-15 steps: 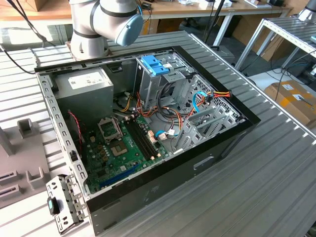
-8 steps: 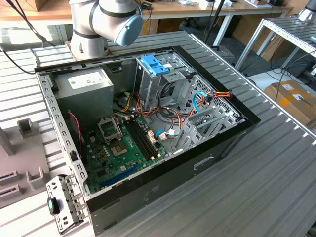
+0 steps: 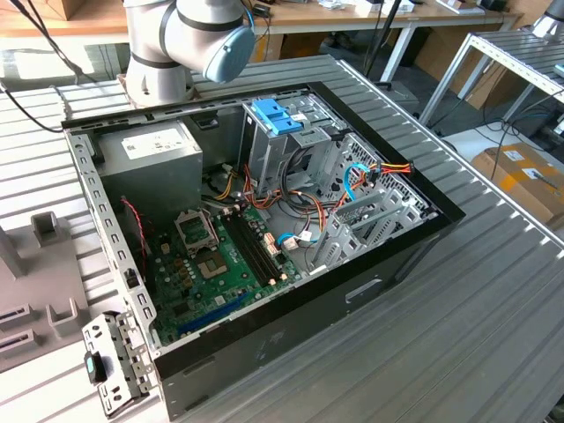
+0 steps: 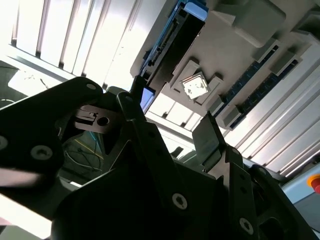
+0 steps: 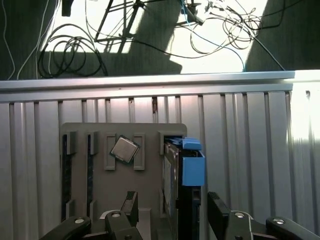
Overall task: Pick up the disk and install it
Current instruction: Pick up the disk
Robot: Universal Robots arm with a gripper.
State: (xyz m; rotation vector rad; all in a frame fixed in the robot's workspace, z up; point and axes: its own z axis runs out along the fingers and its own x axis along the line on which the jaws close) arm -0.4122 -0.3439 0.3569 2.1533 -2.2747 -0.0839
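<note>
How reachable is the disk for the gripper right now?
Probably yes. In the first wrist view the gripper is open, its fingers either side of the disk, which stands on edge in the grey holder; nothing sits between them.

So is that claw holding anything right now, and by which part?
Nothing yet. The gripper is open in the first wrist view, its fingers either side of the disk standing on edge in the grey holder.

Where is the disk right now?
In the first wrist view the disk stands on edge in a slot of the grey holder. It is beside the small square chip, between the fingers of the open gripper.
</note>
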